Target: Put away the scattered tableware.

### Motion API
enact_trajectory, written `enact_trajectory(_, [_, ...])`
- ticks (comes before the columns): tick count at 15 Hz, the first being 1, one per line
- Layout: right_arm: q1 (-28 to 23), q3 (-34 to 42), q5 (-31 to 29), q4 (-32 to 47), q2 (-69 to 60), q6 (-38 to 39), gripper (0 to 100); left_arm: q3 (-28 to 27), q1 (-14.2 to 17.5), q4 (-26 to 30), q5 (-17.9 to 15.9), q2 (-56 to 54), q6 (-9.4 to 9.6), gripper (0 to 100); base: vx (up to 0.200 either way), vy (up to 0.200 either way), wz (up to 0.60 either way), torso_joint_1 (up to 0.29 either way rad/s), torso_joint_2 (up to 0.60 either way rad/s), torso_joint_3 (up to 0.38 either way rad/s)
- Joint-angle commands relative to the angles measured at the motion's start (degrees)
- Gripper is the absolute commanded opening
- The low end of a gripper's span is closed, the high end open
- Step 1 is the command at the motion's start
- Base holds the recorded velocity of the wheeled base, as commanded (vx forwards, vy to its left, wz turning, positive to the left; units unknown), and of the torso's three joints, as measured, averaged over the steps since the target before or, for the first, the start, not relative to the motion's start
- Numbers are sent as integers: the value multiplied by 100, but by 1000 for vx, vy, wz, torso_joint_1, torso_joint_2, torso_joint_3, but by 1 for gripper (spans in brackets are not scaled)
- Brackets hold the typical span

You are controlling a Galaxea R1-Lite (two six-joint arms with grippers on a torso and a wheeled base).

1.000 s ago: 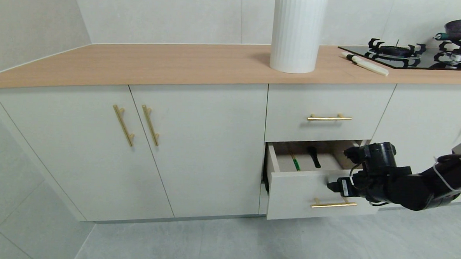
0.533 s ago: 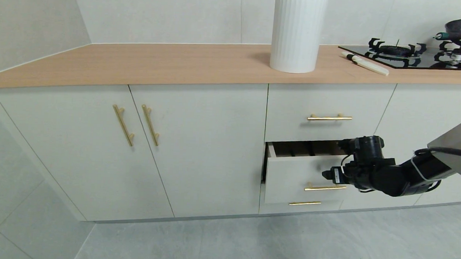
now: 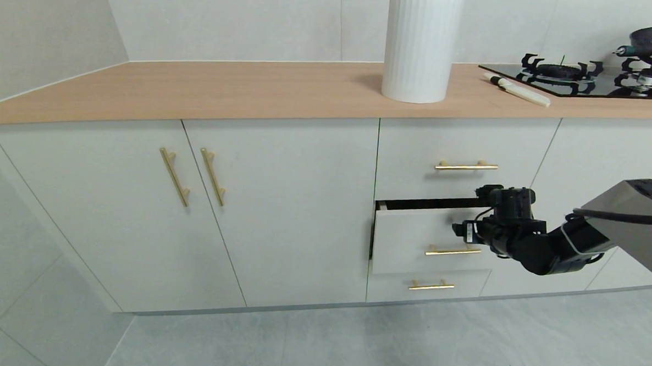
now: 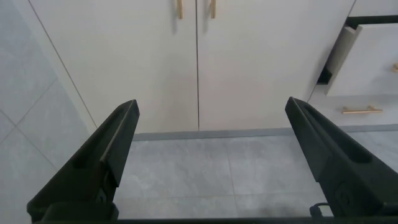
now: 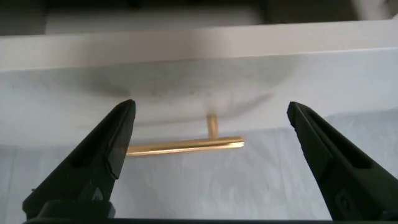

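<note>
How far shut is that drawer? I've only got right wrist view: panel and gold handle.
Observer: Nearly shut. The middle drawer stands slightly proud, with a dark gap along its top.
Operator: Left arm?
Observer: Left gripper is open and empty, aimed at the floor before the double cabinet doors.
Operator: Anything left out?
Observer: A pale knife-like utensil lies on the counter beside the hob.
</note>
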Motion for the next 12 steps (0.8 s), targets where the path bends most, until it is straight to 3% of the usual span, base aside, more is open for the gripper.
enact_trajectory(1, [20,-114,-104,-216,333,12,100,1,1,-4,2,9,-3,100,0,0,0,0,0,0])
enact_trajectory(12, [47,-976,-658,-832,1019,328,100,1,1,5,2,0,-3,100,0,0,0,0,0,0])
